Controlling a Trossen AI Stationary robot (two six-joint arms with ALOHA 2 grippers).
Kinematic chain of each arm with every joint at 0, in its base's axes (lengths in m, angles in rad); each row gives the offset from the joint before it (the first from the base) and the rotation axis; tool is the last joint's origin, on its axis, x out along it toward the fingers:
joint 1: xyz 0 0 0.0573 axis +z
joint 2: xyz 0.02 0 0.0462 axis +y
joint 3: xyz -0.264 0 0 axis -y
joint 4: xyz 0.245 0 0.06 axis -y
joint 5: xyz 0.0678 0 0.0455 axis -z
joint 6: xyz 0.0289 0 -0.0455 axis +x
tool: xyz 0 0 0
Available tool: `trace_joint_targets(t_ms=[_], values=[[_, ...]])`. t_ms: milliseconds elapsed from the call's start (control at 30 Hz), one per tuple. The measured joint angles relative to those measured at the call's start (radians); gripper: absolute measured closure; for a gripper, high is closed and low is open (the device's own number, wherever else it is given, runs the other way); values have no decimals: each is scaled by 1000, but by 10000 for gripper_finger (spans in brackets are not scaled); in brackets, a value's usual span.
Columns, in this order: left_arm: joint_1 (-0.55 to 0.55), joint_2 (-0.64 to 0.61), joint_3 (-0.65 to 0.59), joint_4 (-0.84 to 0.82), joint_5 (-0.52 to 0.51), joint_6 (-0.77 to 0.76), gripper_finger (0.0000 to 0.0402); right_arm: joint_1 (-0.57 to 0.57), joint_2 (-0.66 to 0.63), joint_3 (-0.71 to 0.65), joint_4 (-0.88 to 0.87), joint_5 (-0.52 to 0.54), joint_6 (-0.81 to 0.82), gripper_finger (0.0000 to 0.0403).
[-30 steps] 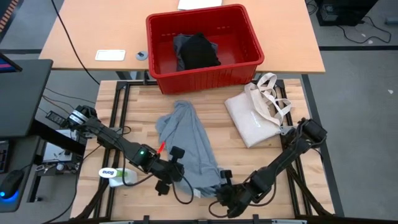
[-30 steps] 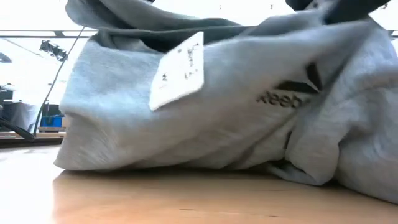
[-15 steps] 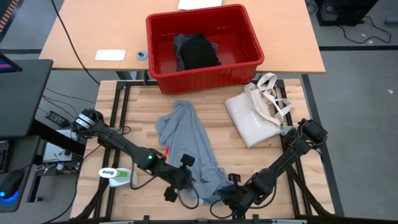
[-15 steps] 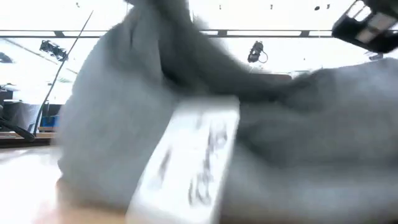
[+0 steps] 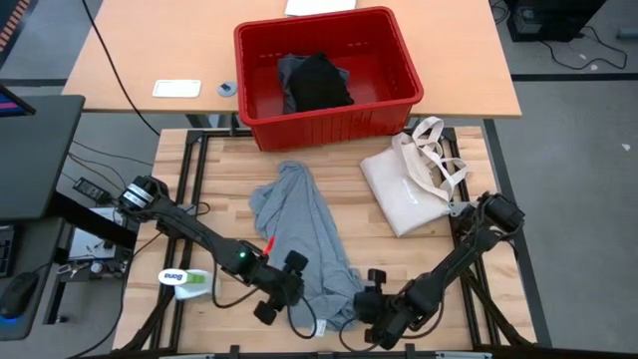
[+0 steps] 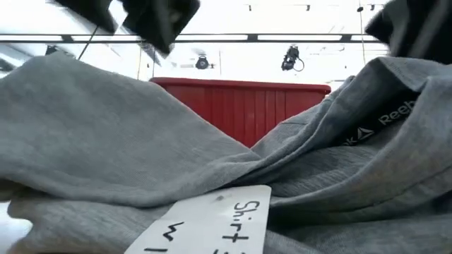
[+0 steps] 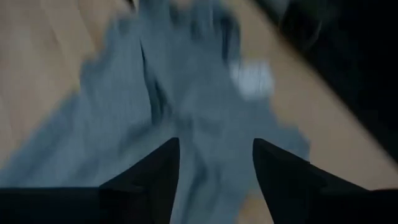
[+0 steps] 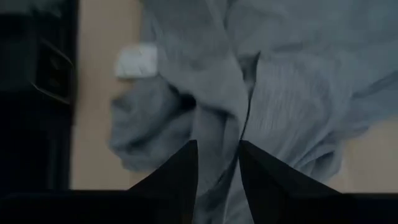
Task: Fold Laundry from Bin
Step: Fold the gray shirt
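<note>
The light grey T-shirt point(image 5: 304, 234) lies crumpled in a long strip on the wooden table, its near end at the front edge with a white tag point(image 6: 212, 226) beside it. My left gripper point(image 5: 297, 284) stands open just over the shirt's near left side point(image 7: 186, 93). My right gripper point(image 5: 367, 299) stands open over the near right side point(image 8: 280, 81). In the low view both hang above the cloth. The red bin point(image 5: 329, 120) stands on the far desk and holds a black garment point(image 5: 319, 85) on top of another cloth.
A cream tote bag point(image 5: 404, 189) lies on the table's right side. A white spray bottle point(image 5: 184, 281) lies at the near left edge. A white card point(image 5: 176, 88) and a small round thing point(image 5: 227, 88) sit on the far desk, left of the bin.
Both grippers have let go of the shirt's near end. That end was held up a second ago and has fallen onto the table, so the bin now shows behind it. My left gripper has sunk and gone toward the near edge; my right gripper has rolled.
</note>
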Motion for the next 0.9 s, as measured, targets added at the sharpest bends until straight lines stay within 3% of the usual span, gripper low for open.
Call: trace_joint_targets(t_ms=[133, 333, 500, 600, 767, 900], values=[[21, 0, -18, -163, -29, -27, 207, -22, 56, -37, -4, -54, 19, 278], [61, 0, -195, -23, -135, 15, 224, -31, 79, -37, -183, -55, 133, 284], [152, 0, -325, 127, -156, 19, 225, -29, 74, -25, -390, -85, 225, 293], [174, 0, -329, 149, -122, 31, 225, -23, 74, 7, -603, -91, 296, 301], [126, -48, -254, 159, -100, 119, 225, 8, 63, 110, -1016, -5, 501, 311], [86, -91, -223, 116, -98, 120, 225, 39, 15, 150, -881, 109, 411, 312]])
